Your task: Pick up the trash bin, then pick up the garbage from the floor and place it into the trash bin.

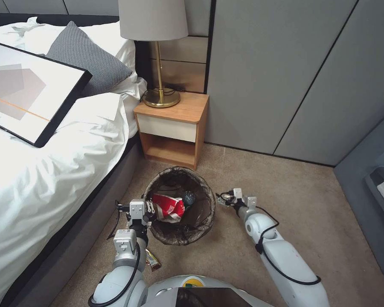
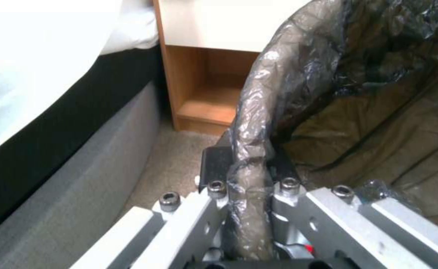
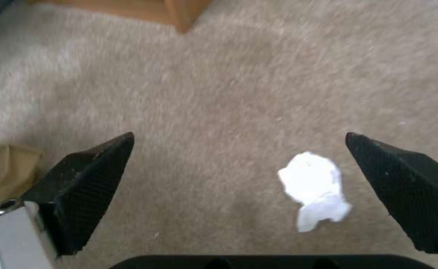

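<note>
In the head view, my left end effector (image 1: 148, 207) clamps the rim of the trash bin (image 1: 180, 206) held above the carpet before the nightstand (image 1: 173, 128); the left wrist view confirms this grip. In the right wrist view, my right end effector (image 3: 239, 164) is wide open above a white tissue scrap (image 3: 314, 189), so I should centre it and descend straight.

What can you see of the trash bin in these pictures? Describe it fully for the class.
The trash bin is small and round, lined with a crinkled dark brown plastic bag folded over its rim. It is held upright above the carpet beside the bed and in front of the nightstand. Inside lie a red-and-white packet and a clear bottle. The left gripper is shut on its rim, pinching the bag.
</note>
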